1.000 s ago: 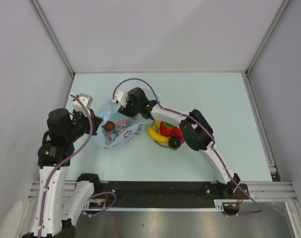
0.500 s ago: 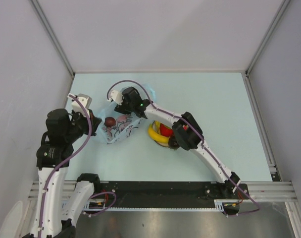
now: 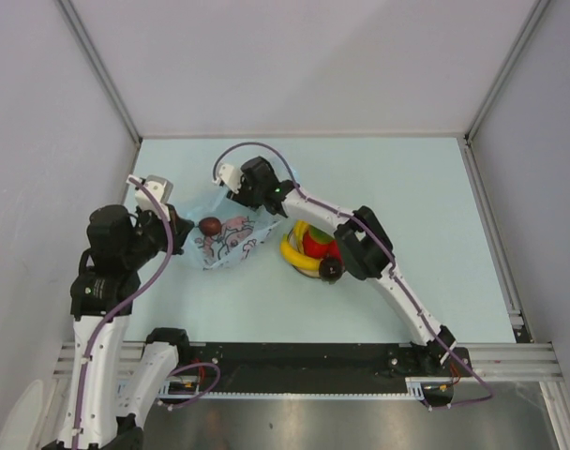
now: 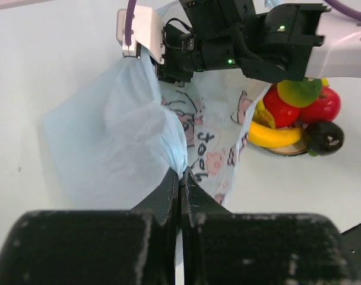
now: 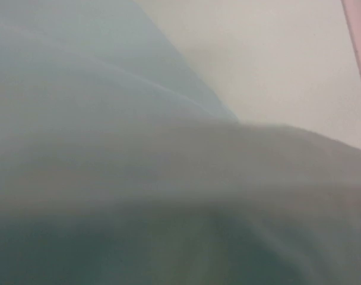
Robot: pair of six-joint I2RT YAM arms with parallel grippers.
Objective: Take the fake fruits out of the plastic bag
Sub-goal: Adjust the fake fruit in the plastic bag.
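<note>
The light-blue plastic bag with pink prints lies left of centre; it also shows in the left wrist view. A dark red fruit sits in it. My left gripper is shut on the bag's left edge. My right gripper is at the bag's far edge, its fingers hidden by the film; its own view is only blurred bag film. A yellow banana, red fruits, a green one and a dark one lie in a pile to the right, outside the bag.
The fruit pile rests on a small plate right of the bag. The right arm's forearm hangs over that pile. Grey walls close in the table on the left, back and right.
My right gripper swung left and then back right and farther away at the bag's far edge. The bag bunched up towards it, and the dark red fruit moved slightly away from me.
</note>
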